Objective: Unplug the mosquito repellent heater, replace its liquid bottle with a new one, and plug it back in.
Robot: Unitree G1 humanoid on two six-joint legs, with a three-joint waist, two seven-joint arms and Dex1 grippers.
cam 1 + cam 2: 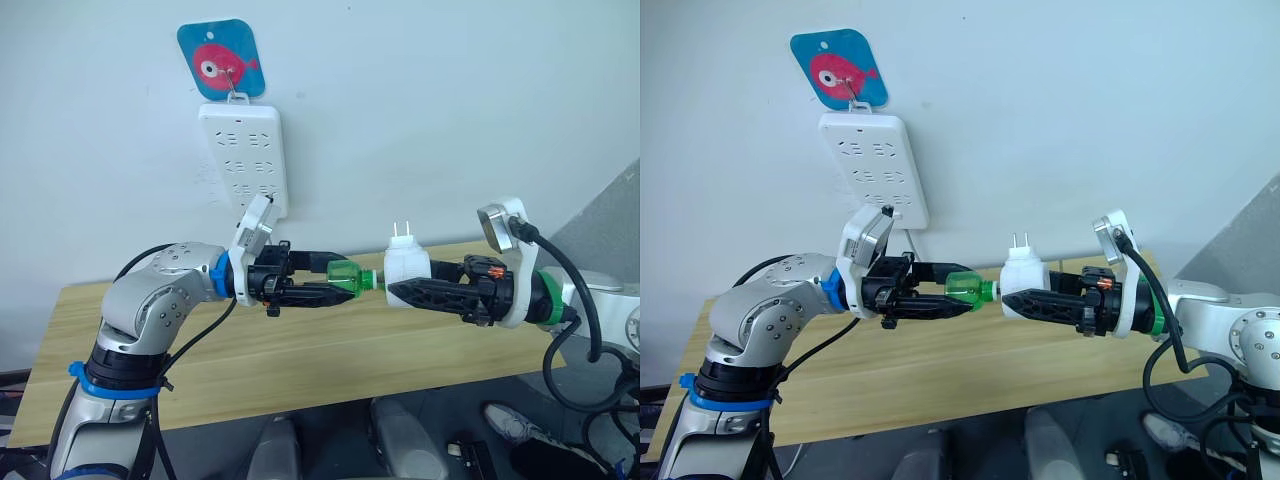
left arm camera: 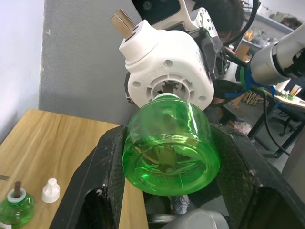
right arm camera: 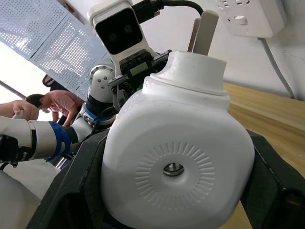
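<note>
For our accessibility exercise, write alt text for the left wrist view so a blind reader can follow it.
A green bottle, held between two black fingers, meets the underside of a white heater with its metal prongs pointing away. On the wooden table beside it stand another green bottle and a small white cap.

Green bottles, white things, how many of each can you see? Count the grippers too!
Green bottles: 2, one held by the left gripper at the heater, one standing on the table.
White heater: 1, held by the right gripper.
White power strip: 1, on the wall.
Small white cap: 1.
Grippers: 2.
Total: 7.
</note>
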